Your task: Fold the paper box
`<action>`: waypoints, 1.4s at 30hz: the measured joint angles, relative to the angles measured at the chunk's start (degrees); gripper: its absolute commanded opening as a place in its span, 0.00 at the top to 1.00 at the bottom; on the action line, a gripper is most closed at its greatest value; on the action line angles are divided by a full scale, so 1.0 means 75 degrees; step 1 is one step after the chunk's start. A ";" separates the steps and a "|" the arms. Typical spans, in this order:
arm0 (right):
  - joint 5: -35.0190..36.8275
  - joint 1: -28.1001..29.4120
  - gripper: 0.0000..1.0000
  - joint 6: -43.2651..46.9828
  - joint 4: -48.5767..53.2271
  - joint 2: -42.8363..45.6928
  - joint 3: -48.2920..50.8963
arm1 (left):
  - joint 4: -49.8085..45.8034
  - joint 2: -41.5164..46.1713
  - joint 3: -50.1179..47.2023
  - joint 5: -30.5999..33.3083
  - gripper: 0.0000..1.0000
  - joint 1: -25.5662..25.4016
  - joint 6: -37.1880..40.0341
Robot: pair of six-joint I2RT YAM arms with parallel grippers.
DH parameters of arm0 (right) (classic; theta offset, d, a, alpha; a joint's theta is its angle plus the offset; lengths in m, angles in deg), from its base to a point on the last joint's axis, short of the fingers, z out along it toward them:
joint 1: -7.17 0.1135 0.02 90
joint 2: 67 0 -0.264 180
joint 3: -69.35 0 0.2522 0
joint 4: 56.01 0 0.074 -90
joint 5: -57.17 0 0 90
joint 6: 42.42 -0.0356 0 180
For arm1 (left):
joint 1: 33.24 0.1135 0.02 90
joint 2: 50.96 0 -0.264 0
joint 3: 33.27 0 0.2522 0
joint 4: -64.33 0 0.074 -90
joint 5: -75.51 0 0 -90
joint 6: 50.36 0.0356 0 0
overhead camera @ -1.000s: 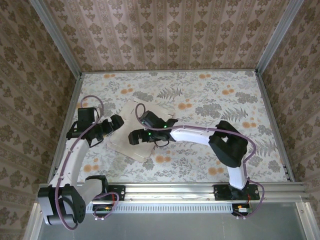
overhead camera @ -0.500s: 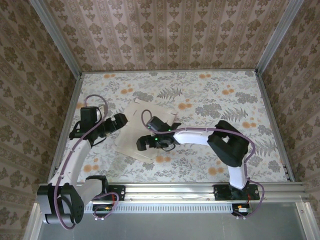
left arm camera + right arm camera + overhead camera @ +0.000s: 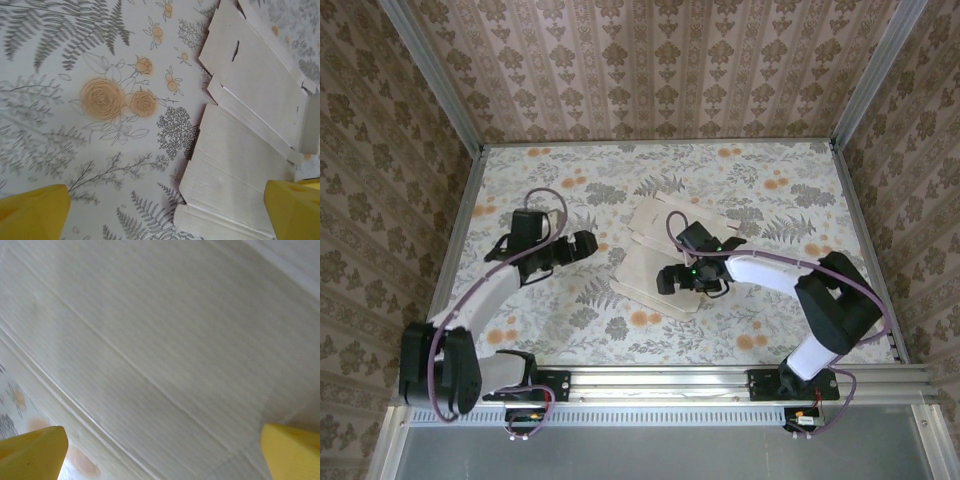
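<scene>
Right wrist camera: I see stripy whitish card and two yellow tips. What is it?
Observer: The paper box, a flat whitish die-cut cardboard sheet lying unfolded on the flowery table.
Operator: Is my right hand grabbing it?
Observer: No. The right hand sits over the sheet's near half, open.
Operator: Where's the other hand?
Observer: The left hand is open too, left of the sheet, not touching it.
</scene>
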 measured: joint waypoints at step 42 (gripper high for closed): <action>-0.0959 -0.0338 0.00 0.0629 -0.0291 0.0102 0.0481 | -0.3299 -0.7035 0.7641 -0.1495 0.32 -0.0994 0.2728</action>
